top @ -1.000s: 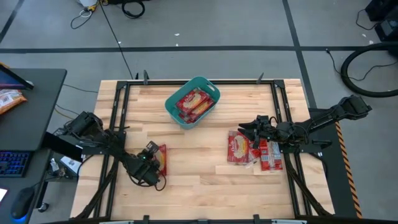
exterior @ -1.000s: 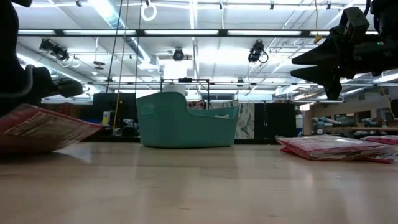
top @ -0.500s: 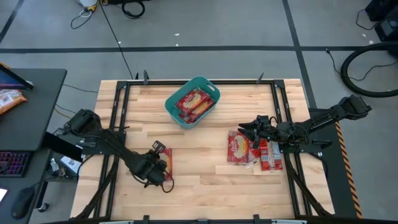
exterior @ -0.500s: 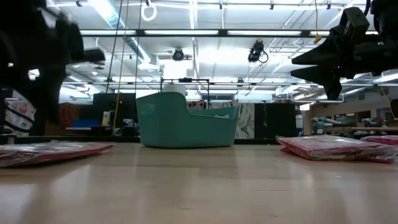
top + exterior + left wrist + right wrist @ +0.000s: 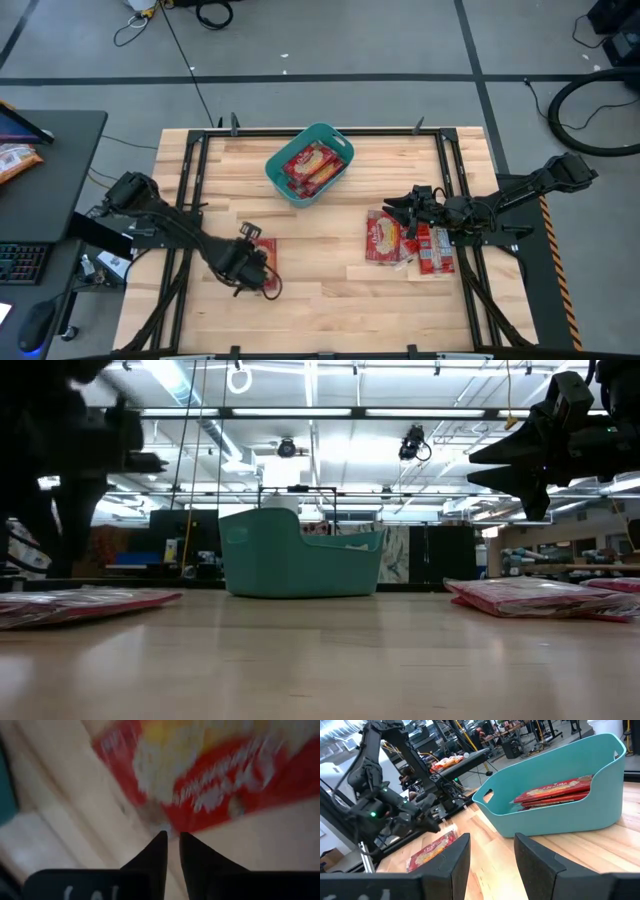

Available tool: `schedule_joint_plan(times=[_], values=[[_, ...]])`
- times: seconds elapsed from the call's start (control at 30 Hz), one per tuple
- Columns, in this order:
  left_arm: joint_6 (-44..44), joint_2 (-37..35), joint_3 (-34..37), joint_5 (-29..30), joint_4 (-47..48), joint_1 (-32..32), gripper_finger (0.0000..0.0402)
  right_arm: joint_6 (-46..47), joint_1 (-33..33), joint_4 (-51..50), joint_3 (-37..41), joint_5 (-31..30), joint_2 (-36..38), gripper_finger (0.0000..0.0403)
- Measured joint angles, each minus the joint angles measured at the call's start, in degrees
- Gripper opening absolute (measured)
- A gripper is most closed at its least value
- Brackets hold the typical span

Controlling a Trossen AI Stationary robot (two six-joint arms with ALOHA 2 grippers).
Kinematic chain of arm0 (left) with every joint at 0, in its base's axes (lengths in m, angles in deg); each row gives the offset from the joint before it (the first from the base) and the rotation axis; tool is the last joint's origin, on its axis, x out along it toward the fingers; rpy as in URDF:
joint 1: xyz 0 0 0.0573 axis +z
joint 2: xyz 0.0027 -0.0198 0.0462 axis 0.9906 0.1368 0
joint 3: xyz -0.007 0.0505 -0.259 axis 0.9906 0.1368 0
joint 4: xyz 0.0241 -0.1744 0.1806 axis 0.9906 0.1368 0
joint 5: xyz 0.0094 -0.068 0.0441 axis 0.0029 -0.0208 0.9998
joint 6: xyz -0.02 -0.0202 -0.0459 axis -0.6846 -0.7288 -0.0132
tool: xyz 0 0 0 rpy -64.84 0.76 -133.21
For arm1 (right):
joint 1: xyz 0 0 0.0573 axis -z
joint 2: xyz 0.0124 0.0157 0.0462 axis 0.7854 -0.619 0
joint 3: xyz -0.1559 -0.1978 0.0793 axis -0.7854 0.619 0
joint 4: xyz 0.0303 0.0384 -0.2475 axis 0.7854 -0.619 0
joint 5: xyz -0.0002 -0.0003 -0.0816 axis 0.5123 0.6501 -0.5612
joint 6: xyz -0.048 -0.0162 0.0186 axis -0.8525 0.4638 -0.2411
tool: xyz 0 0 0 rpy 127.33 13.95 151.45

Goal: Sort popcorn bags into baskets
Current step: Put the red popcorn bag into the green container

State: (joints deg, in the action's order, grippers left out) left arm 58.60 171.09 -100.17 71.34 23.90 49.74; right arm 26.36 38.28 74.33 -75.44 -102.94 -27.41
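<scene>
One popcorn bag (image 5: 262, 249) lies flat on the table (image 5: 330, 290), with the left gripper (image 5: 252, 268) just above it, fingers slightly parted, nothing gripped. Bags fill the teal basket (image 5: 277, 170). More bags (image 5: 383, 238) lie under the right gripper (image 5: 396, 208), held open and empty.

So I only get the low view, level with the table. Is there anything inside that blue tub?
Observer: Yes. From above, the tub holds red popcorn bags.
Operator: And the flat red packet at the far left, is an arm holding it?
Observer: No. That packet lies flat on the table. The left gripper is at its edge, fingers a little apart with nothing between them.
Operator: What about the dark arm at the top right?
Observer: That is the right gripper, open and empty, above a loose pile of bags.
</scene>
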Motion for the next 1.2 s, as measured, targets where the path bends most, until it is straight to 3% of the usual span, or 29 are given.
schedule_joint_plan(times=[0.4,0.53,0.6,0.77,0.93,1.2], values=[[3.19,0.01,4.08,7.34,-2.09,-5.30,0.0172,0.00,-0.02,0.02,0.00,0.00,0.00,0.0158],[6.42,0.02,4.08,7.57,-5.88,-5.84,0.0188,0.00,-0.01,0.02,0.00,0.00,0.00,0.0158],[5.75,0.02,4.08,7.18,-9.55,-5.02,0.0185,0.00,-0.02,0.02,0.00,0.00,0.00,0.0158],[-1.08,0.02,4.08,-3.45,-17.68,1.97,0.0158,0.00,-0.01,0.02,0.00,0.01,0.00,0.0158],[-4.51,0.08,4.07,-8.30,-20.03,6.79,0.0133,0.00,-0.01,0.01,0.00,0.00,0.00,0.0158],[-2.58,1.96,3.87,-7.65,-21.06,6.03,0.0091,0.00,0.00,0.00,0.00,0.00,0.00,0.0158]])
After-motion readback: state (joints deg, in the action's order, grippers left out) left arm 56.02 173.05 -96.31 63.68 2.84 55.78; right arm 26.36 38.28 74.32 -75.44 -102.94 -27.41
